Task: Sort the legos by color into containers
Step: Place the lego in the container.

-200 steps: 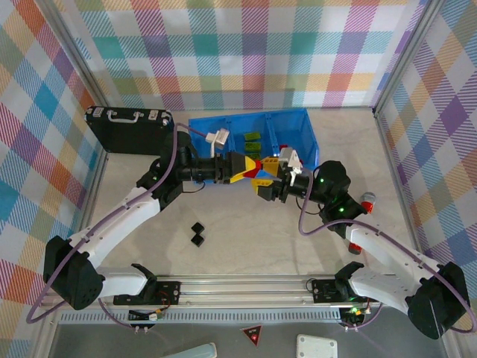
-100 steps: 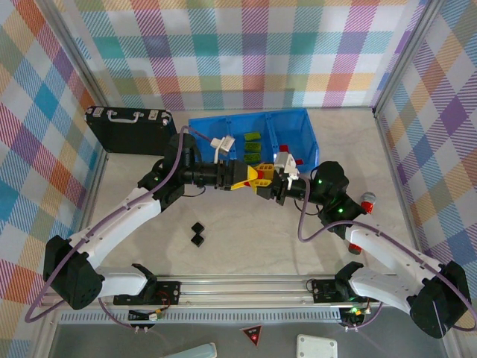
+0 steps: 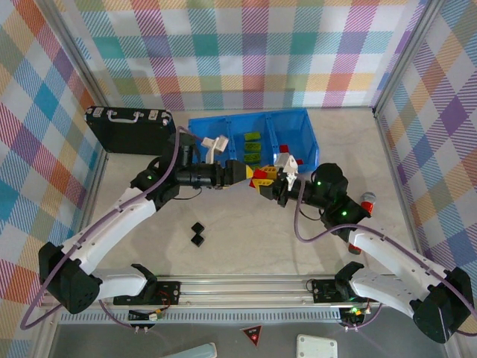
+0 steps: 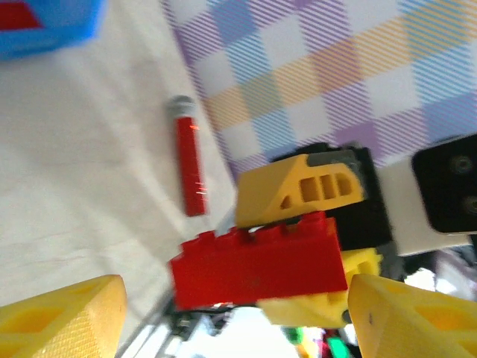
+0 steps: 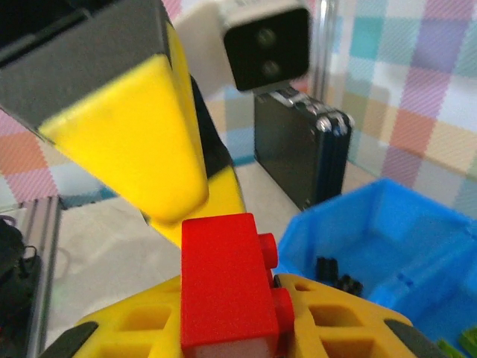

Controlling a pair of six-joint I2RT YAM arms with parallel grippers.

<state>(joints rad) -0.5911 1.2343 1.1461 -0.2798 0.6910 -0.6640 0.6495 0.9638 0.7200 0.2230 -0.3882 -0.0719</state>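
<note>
The left gripper (image 3: 247,172) has opened wider, still close to the right gripper (image 3: 266,180). Nearest the arm bases, two tiny black plastic cubes (image 3: 197,239) sit touching each other on the pale counter (image 3: 246,231). Both arms reach forward with elbows bowed outward and wrists turned inward, so the grippers face each other just before the bright blue plastic bin (image 3: 200,125). The right fingers (image 5: 127,142) are clamped on a red studded rectangular brick (image 4: 257,268), held above the counter. The left fingers (image 4: 63,313) stand apart. Lime-green bricks (image 3: 253,146) lie in the bin's middle compartment. A black briefcase (image 3: 128,127) sits at the far left, beside the bin.
</note>
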